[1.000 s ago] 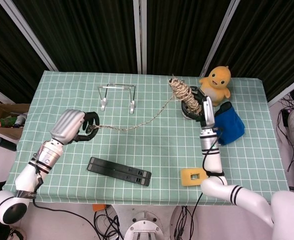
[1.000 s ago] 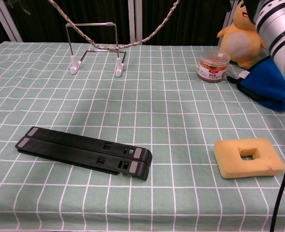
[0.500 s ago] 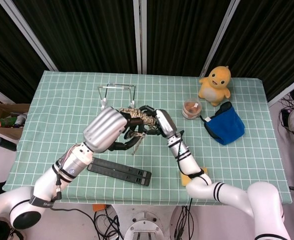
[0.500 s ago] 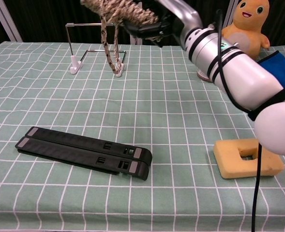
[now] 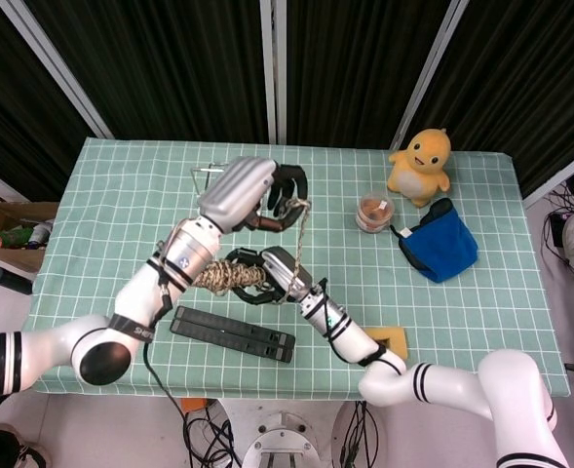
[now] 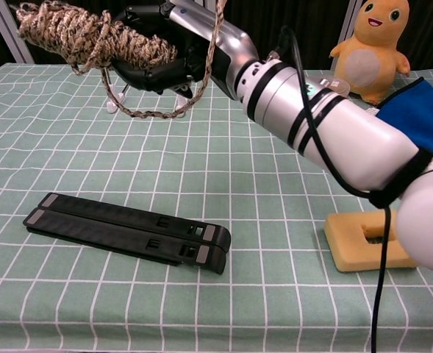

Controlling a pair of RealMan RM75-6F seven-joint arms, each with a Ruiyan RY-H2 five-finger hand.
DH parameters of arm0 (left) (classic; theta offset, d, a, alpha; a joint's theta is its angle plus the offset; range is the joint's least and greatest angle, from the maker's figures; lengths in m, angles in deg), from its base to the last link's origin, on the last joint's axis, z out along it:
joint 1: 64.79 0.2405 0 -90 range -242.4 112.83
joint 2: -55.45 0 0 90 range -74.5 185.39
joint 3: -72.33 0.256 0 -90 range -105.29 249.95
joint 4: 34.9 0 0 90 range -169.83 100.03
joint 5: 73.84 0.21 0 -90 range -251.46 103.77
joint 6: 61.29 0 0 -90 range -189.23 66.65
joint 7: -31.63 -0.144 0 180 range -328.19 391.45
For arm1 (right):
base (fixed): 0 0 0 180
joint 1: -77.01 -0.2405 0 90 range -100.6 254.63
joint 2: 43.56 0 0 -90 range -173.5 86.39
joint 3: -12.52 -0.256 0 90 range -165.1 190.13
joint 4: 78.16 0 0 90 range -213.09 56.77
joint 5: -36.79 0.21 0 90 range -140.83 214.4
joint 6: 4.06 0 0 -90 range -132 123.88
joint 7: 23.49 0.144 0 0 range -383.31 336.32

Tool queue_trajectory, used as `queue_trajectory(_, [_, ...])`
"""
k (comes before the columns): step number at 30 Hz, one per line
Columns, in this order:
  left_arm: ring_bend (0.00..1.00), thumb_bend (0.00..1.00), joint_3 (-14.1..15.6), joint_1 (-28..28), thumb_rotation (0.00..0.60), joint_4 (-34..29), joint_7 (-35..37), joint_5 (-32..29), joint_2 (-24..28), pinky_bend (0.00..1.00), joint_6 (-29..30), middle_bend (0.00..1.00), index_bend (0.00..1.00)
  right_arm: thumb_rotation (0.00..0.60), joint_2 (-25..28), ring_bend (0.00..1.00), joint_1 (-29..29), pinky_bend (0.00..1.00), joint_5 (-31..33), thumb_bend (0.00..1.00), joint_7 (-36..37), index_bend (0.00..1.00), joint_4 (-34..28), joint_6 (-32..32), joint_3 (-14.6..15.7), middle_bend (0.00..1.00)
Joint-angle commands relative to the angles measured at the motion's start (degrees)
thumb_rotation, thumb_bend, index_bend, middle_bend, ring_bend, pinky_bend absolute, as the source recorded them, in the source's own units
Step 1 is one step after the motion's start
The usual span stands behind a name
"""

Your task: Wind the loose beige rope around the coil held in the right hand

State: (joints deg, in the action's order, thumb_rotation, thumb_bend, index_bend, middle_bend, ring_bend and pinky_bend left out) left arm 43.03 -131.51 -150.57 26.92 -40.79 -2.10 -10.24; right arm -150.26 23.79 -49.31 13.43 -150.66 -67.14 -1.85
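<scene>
The beige rope coil (image 5: 221,278) (image 6: 84,35) lies roughly level above the table, and my right hand (image 5: 265,274) (image 6: 156,53) grips its end with dark fingers. From the coil a loose strand (image 5: 297,234) (image 6: 215,33) rises to my left hand (image 5: 267,191), which pinches it above the table's far middle. A slack loop of rope (image 6: 148,112) hangs under the coil. The left hand itself is outside the chest view.
A black folded stand (image 5: 233,334) (image 6: 128,232) lies near the front edge. A yellow foam block (image 5: 396,341) (image 6: 374,239) sits front right. A jar (image 5: 372,210), a yellow duck toy (image 5: 421,161) and a blue cloth (image 5: 442,242) are at the back right. A wire stand (image 5: 207,172) is partly hidden behind my left arm.
My right hand has carried the coil toward the left and nearer the front. My left hand has moved up and to the right, drawing the strand upright over the coil.
</scene>
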Motion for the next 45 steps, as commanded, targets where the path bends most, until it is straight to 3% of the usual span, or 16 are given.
queue_trajectory(1, [0.69, 0.51, 0.26, -2.57, 0.6, 8.23, 1.45, -7.68, -1.78, 0.82, -2.44, 0.76, 0.81, 0.6, 3.1, 0.68, 2.36, 0.91, -2.44, 0.65, 3.07, 0.89, -3.39, -2.29, 2.64, 0.75])
queue_trajectory(8, [0.69, 0.51, 5.21, -0.85, 0.6, 17.37, 3.21, -13.2, -3.39, 0.82, -8.42, 0.76, 0.81, 0.6, 9.52, 0.68, 7.54, 0.91, -4.98, 0.65, 10.2, 0.9, -9.31, -7.63, 6.27, 0.75])
queue_trajectory(15, [0.69, 0.51, 11.66, 3.39, 0.6, 20.55, 2.02, -7.44, -6.04, 0.82, -8.32, 0.76, 0.81, 0.6, 13.92, 0.68, 12.24, 0.91, -6.7, 0.65, 14.36, 0.9, -13.64, -14.73, 7.0, 0.75])
queue_trajectory(24, [0.69, 0.51, 16.28, 10.0, 0.6, 21.37, 3.14, 1.72, -8.59, 0.82, -5.09, 0.77, 0.81, 0.6, 15.35, 0.68, 16.12, 0.91, -4.75, 0.66, 16.17, 0.9, -14.86, -19.8, 5.03, 0.75])
queue_trajectory(30, [0.69, 0.51, 18.66, 15.08, 0.6, 17.47, 2.59, 11.57, -7.55, 0.82, 0.41, 0.77, 0.81, 0.6, 12.81, 0.68, 18.41, 0.91, -0.99, 0.65, 15.89, 0.9, -11.1, -21.74, 2.77, 0.75])
queue_trajectory(34, [0.73, 0.51, 20.9, 18.52, 0.6, 12.03, -2.29, 19.41, -6.54, 0.85, 8.49, 0.77, 0.81, 0.6, 8.94, 0.68, 18.48, 0.91, 1.58, 0.65, 11.51, 0.9, -7.53, -22.8, -0.17, 0.75])
queue_trajectory(45, [0.73, 0.51, 20.56, 21.77, 0.6, -2.37, -8.7, 29.2, -3.09, 0.85, 15.33, 0.77, 0.81, 0.6, 0.45, 0.68, 12.93, 0.91, 10.37, 0.65, 6.31, 0.89, 0.43, -13.9, -7.69, 0.75])
